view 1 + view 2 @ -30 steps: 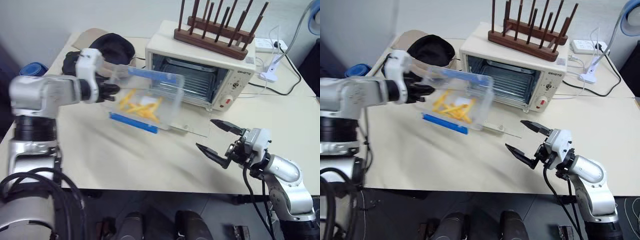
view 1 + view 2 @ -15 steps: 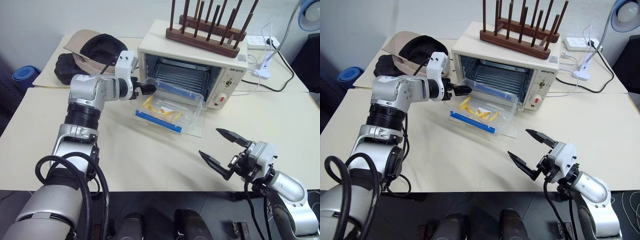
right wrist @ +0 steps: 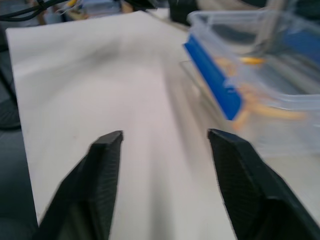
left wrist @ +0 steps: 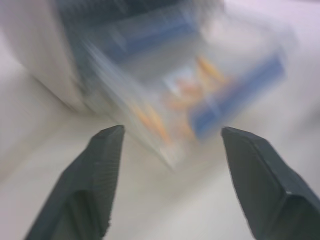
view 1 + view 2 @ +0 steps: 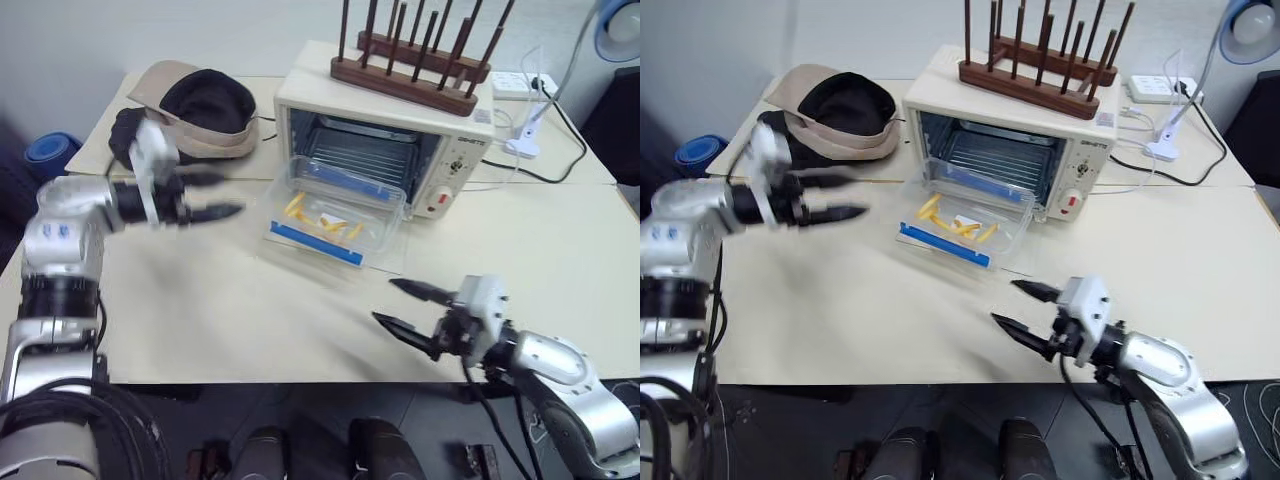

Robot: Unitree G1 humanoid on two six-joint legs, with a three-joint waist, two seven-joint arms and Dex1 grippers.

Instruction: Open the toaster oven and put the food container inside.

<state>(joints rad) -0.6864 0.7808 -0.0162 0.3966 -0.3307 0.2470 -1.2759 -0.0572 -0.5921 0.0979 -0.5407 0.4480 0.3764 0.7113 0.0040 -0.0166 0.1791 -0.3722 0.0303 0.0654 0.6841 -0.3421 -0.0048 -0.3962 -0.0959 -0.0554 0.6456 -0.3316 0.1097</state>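
- While the toaster oven (image 5: 385, 135) stands at about 12 o'clock on the cream counter (image 5: 200, 300), its glass door is dropped open toward the near edge, and the wire rack shows inside.
- Resting on that lowered door at the mouth of the oven is the food container (image 5: 335, 210), a clear box with a blue clip on its near side and yellow-orange strips inside; whether its far end already reaches the rack cannot be told.
- At 9 o'clock the left claw (image 5: 215, 196) hangs over the counter with its two black fingers apart and nothing between them, pointing toward the container and apart from it; the left wrist view looks along those fingers at the container and the oven behind it.
- At 5 o'clock, near the front edge, the right claw (image 5: 400, 305) is also spread and empty, its tips aimed across the counter toward 9 o'clock; its wrist view has the container's blue clip just beyond the fingers.
- On top of the oven sits a dark wooden peg rack (image 5: 420, 60).
- At 10 o'clock a tan and black cap (image 5: 200, 105) lies on the counter, with a black bag (image 5: 125, 130) beside it.
- White cables and a power strip (image 5: 515, 85) lie at 1 o'clock.
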